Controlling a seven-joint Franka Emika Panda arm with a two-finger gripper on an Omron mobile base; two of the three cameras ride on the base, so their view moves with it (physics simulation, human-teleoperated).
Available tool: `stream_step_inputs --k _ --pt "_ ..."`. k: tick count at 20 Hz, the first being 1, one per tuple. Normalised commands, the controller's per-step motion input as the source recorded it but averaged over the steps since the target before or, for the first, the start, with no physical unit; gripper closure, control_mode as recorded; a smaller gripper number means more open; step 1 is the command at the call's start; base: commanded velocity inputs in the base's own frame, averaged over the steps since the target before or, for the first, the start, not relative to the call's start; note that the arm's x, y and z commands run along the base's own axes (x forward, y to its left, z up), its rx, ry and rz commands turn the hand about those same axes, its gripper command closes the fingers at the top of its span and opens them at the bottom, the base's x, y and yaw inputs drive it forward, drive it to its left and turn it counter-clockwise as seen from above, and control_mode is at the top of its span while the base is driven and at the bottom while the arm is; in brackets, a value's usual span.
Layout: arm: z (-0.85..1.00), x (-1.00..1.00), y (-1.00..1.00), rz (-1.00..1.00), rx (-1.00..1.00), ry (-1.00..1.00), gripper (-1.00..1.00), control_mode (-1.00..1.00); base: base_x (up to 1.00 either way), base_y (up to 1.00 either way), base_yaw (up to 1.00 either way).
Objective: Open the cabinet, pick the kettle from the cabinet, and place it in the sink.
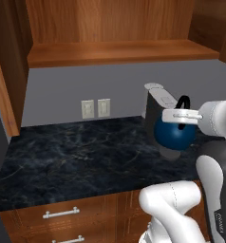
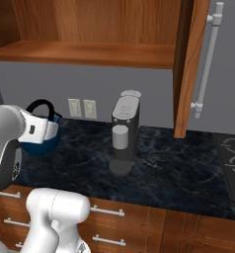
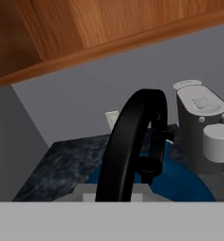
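Kettle [image 1: 174, 134] handle between fingers [image 3: 151, 165]

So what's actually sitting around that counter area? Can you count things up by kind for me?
Kettles: 1, the dark-blue kettle hanging from the gripper above the counter
Coffee machines: 1, the grey coffee machine
Wall outlets: 2, first outlet, second outlet
Drawer handles in the left base view: 2, upper handle, lower handle
Total: 6
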Motion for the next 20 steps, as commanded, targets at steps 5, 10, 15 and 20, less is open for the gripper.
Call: stream_step_inputs --k 5,10,15,20 --pt "-0.32 0.15 0.0 0.01 0.0 -0.09 1.0 -1.0 0.0 0.0 0.0" --pt "-0.21 0.15 0.01 0.0 -0.02 -0.03 1.0 -1.0 0.0 0.0 0.0" --pt "-0.17 0.14 0.03 0.0 -0.04 0.0 1.0 -1.0 0.0 0.0 0.0" --pt "-0.18 0.16 0.07 0.0 -0.06 0.0 1.0 -1.0 0.0 0.0 0.0"
